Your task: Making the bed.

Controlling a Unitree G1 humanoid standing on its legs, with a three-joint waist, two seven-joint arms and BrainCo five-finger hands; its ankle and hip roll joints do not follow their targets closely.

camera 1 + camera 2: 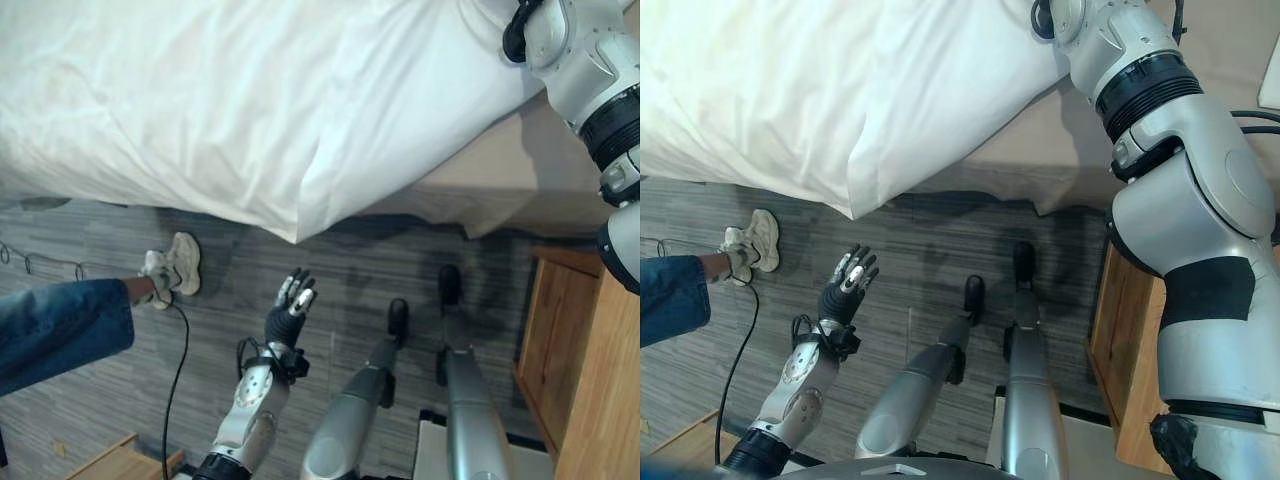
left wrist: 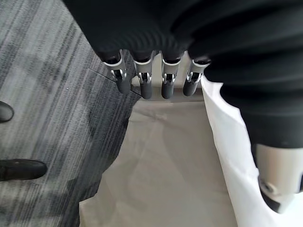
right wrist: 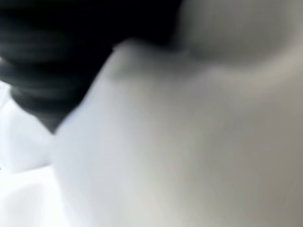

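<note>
The puffy white duvet (image 1: 200,100) lay across most of the bed, one corner of it drooping over the bed's edge toward the grey striped carpet floor (image 1: 300,280). Beside that corner, the beige fitted sheet (image 1: 500,170) of the mattress lay uncovered, its lower edge hanging loose near the floor. The right arm reached up over the bed, and its dark ribbed wrist cover (image 3: 42,61) showed in the right wrist view pressed close against white cloth; the hand's fingers were buried in the bedding, so whether they gripped anything could not be told. The left hand (image 1: 291,300) hung free above the carpet, well apart from the duvet, with its fingers (image 2: 144,85) straight and relaxed in a row and holding nothing. In the left wrist view the beige sheet and a strip of the white duvet showed past those fingers. To the robot's left, a person's leg in blue denim (image 1: 60,330) reached into view, ending in a pale sneaker (image 1: 172,268) resting on the carpet. A light wooden nightstand (image 1: 580,340) stood on the robot's right, just beside the bed.
</note>
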